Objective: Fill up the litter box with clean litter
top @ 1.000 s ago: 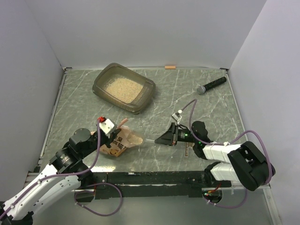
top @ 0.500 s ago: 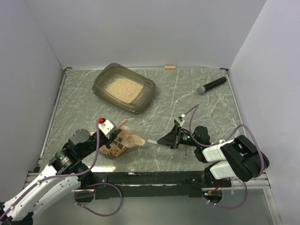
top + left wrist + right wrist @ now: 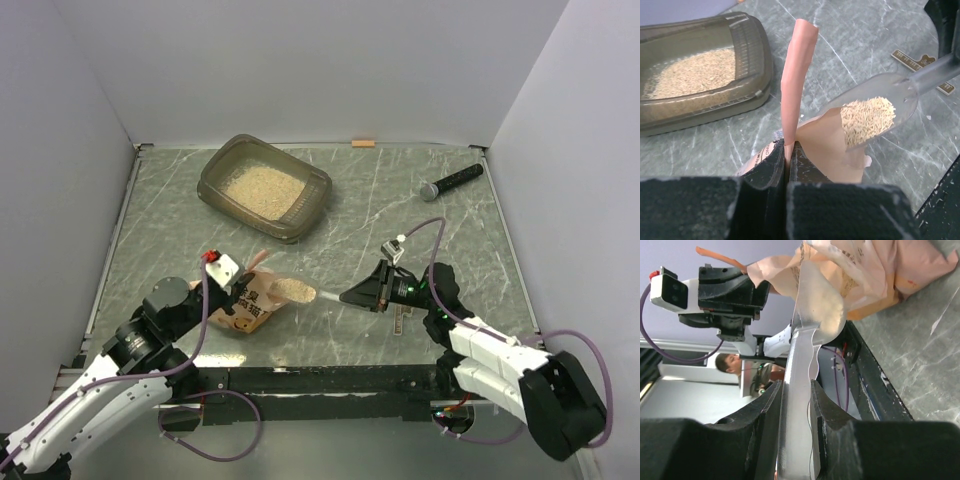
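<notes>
Left gripper (image 3: 789,150): jaws pressed together on the upright strip at the mouth of the crinkly orange-pink plastic pouch (image 3: 255,305), which lies at the near left of the grey-green marbled table (image 3: 380,200).
Pouch handling: judged light, limp and slippery. The film will slump unless its mouth is pinched up, so the top edge is the place to hold it. A grip on the body would likely squeeze litter out.
Clear plastic scoop (image 3: 875,107): bowl at the pouch's mouth, carrying a heap of fine beige-tan granules (image 3: 867,120). Judged rigid and light, with a loose load that would spill if tipped, so it is best carried level.
Right gripper (image 3: 796,395): fingers clamped on the scoop's flat handle.
Litter box (image 3: 206,187): rectangular grey-brown translucent plastic tray at the far left, well apart from the pouch, with a layer of granules already on its floor.
Black microphone-like stick (image 3: 452,181): far right, apart from everything else.
Left wrist view alone: shows the scoop's load and the pinch on the strip.
Right wrist view alone: shows the handle between the fingers and the pouch film draped about the bowl.
Top view alone: shows the open stretch of table between pouch and litter box. Both sets of jaws are too small to read there.
</notes>
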`<control>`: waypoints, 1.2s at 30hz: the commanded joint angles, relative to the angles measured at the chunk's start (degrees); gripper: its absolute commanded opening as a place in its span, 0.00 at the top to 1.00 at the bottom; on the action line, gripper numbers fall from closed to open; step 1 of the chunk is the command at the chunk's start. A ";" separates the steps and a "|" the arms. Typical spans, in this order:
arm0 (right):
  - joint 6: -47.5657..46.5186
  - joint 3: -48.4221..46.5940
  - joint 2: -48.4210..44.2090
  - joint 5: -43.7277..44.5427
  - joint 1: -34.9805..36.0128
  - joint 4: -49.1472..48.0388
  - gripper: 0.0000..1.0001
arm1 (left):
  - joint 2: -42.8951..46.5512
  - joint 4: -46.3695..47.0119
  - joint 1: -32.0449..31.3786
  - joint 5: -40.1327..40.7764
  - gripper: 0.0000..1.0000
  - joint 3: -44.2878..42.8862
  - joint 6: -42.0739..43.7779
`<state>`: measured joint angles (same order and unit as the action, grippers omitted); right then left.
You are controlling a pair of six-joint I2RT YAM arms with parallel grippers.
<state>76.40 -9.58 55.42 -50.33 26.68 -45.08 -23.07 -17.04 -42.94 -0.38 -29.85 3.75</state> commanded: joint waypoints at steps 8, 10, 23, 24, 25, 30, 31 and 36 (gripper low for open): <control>-0.91 -5.88 -1.81 1.11 -1.01 7.92 1.00 | 5.75 2.89 -0.57 8.64 0.99 -0.92 -1.81; -0.20 -6.50 -1.02 1.37 -1.01 6.68 1.00 | 6.19 2.89 -0.57 9.60 0.99 -0.83 -1.73; 6.57 -15.37 10.40 3.03 -1.19 -2.56 1.00 | 4.18 1.92 -0.57 11.11 0.99 -1.44 -2.87; 6.74 -16.16 11.28 3.48 -1.28 -2.82 1.00 | 4.09 1.92 -0.57 10.84 0.99 -1.44 -2.96; 7.35 -17.73 13.38 3.65 -1.54 -3.69 1.00 | 3.91 1.92 -0.48 10.67 0.99 -1.44 -2.96; 5.43 -24.50 19.46 6.19 -2.07 -1.42 1.00 | 4.17 2.10 -0.57 9.96 0.99 -1.36 -2.96; 4.56 -26.61 21.38 6.64 -2.42 -0.81 1.00 | 4.26 2.10 -0.48 9.79 0.99 -1.36 -3.13; 3.59 -34.33 28.86 8.40 -4.53 -0.46 1.00 | 4.35 2.36 -0.57 9.35 0.99 -1.18 -2.96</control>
<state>81.23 -36.75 80.09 -44.95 24.18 -43.48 -18.87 -17.41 -43.33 8.95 -29.85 2.09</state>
